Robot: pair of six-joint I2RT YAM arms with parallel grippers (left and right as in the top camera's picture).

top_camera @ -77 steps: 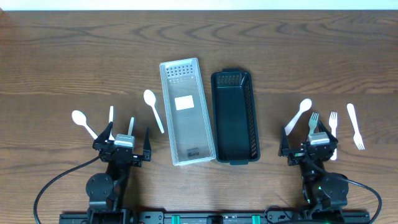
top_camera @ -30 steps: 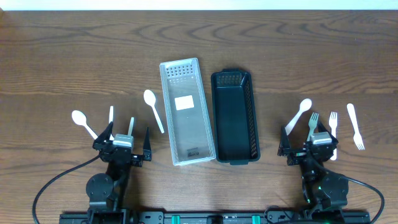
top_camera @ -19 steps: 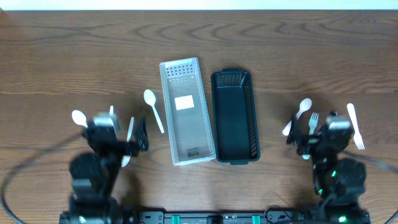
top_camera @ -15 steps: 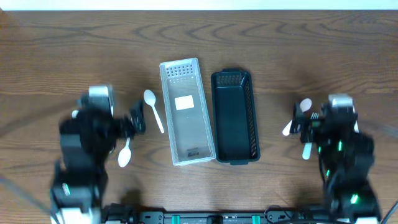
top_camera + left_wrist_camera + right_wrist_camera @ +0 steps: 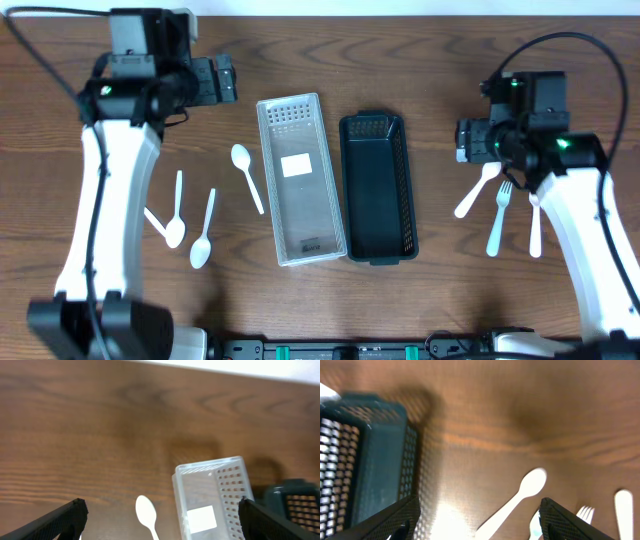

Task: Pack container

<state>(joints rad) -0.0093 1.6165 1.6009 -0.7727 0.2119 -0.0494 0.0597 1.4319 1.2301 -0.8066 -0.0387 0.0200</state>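
A clear white container (image 5: 300, 180) and a black mesh container (image 5: 377, 187) lie side by side at the table's middle, both empty. White spoons lie to the left (image 5: 247, 175), (image 5: 205, 232), (image 5: 174, 218). A white spoon (image 5: 478, 188) and forks (image 5: 497, 215), (image 5: 535, 228) lie to the right. My left gripper (image 5: 226, 80) is open and empty, raised at the far left; its view (image 5: 160, 527) shows a spoon (image 5: 146, 512) and the clear container (image 5: 210, 495). My right gripper (image 5: 463, 140) is open and empty, raised above the right spoon (image 5: 520, 497), its jaws (image 5: 482, 520) beside the black container (image 5: 365, 460).
The brown wooden table (image 5: 400, 60) extends to a white far edge. My left arm spans the left side above the spoons, and my right arm covers the far right, hiding part of the cutlery there. A fork tip (image 5: 583, 511) shows in the right wrist view.
Both arms have risen from their rest at the front edge and swung toward the far side. The cutlery they covered now shows. Both grippers stay open; nothing was picked up.
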